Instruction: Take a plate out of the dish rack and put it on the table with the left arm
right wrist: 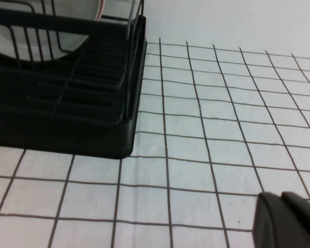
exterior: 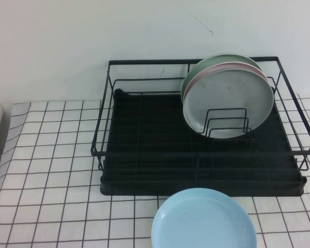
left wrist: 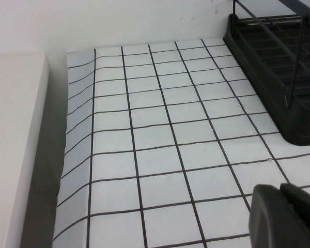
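The pale grey speckled plate (exterior: 228, 103) stands on edge in the right half of the black wire dish rack (exterior: 144, 150), leaning against a pink plate (exterior: 209, 74) and a green plate (exterior: 217, 60) behind it. Neither arm shows in the high view. In the left wrist view, my left gripper (left wrist: 280, 190) is shut and empty, low over the white gridded table (left wrist: 160, 134), to the left of the rack's corner (left wrist: 279, 67). In the right wrist view, my right gripper (right wrist: 282, 198) is shut and empty over the table to the right of the rack (right wrist: 67, 103). A pale plate (right wrist: 39, 45) shows behind the wires there.
A light blue plate (exterior: 204, 219) lies flat on the table just in front of the rack. A white block (left wrist: 13, 144) stands along the table's left edge. A white wall runs behind the rack. Open table lies left of the rack (exterior: 51, 155).
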### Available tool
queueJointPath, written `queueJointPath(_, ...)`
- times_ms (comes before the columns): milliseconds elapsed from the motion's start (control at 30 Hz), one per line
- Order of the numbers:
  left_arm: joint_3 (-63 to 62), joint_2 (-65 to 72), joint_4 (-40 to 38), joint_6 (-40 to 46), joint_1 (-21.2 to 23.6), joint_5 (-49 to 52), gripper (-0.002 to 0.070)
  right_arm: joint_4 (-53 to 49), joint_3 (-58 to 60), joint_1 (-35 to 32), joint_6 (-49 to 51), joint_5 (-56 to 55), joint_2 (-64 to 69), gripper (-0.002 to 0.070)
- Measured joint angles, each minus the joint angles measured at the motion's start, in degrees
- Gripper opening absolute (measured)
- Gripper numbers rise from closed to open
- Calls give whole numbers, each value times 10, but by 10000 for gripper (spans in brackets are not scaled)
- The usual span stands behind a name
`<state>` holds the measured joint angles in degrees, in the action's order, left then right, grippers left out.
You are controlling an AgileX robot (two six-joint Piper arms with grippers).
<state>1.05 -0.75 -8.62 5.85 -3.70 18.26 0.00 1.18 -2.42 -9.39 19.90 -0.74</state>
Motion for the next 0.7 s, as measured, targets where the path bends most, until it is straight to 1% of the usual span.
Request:
queueJointPath(500, 2, 0, 0, 0, 0, -27, -4, 0, 0, 0, 0, 0, 0, -3)
queueJointPath(600, 2, 0, 0, 0, 0, -65, -4, 0, 0, 0, 0, 0, 0, -3)
queueJointPath(700, 2, 0, 0, 0, 0, -143, -4, 0, 0, 0, 0, 0, 0, -3)
